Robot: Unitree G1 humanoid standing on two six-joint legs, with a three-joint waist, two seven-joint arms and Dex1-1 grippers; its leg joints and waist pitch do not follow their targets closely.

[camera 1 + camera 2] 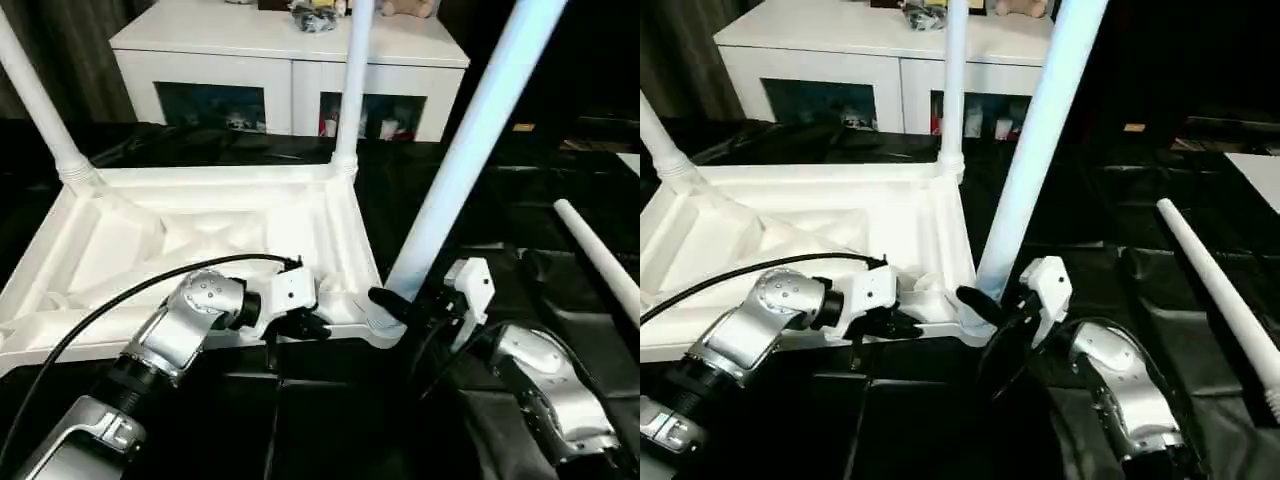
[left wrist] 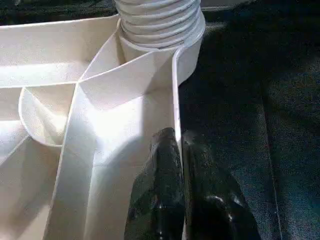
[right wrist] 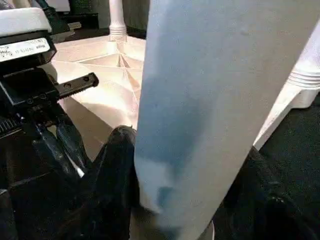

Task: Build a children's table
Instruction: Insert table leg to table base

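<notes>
While the upturned tabletop (image 1: 200, 235) lies ribs-up on the dark worktop, two legs stand in its far corner sockets — one far-left (image 1: 35, 95), one far-right (image 1: 350, 85). The right gripper (image 1: 395, 305) is clasped around a third leg (image 1: 470, 150) at the near-right corner socket, leaning and, I judge, not yet fully seated. The left gripper (image 1: 300, 322) pinches the tabletop's near rim, steadying it. A fourth leg (image 1: 600, 262) lies loose toward the worktop's right edge — still to fit.

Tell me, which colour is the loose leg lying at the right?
White; the loose leg shows best in the right eye view.
</notes>
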